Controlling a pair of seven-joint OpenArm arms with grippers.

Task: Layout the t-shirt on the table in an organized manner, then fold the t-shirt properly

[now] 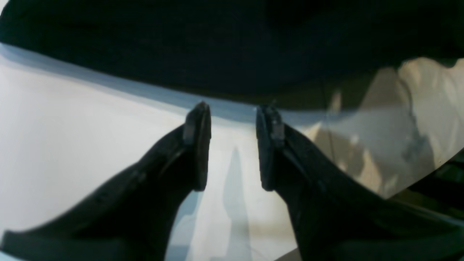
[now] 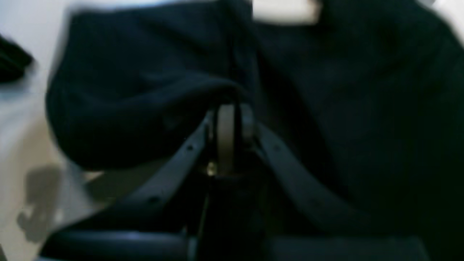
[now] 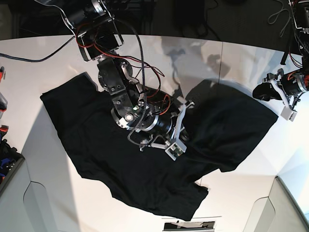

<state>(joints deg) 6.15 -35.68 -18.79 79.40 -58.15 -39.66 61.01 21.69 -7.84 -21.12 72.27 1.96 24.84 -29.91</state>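
The black t-shirt (image 3: 96,125) lies crumpled and spread across the white table (image 3: 241,63); no print shows. My right gripper (image 3: 187,107) is over the shirt's middle. In the right wrist view this gripper (image 2: 226,108) is shut on a raised fold of the t-shirt (image 2: 362,108). My left gripper (image 3: 258,93) hovers at the shirt's right edge. In the left wrist view its jaws (image 1: 233,107) stand open over bare table (image 1: 72,137) with nothing between them. There the t-shirt's (image 1: 217,43) hem lies just beyond the fingertips.
A thin dark seam (image 3: 222,58) crosses the table at the back. Cables and dark equipment (image 3: 193,14) sit behind the far edge. Coloured items (image 3: 2,101) line the left edge. The front edge has angled cut-outs (image 3: 48,203).
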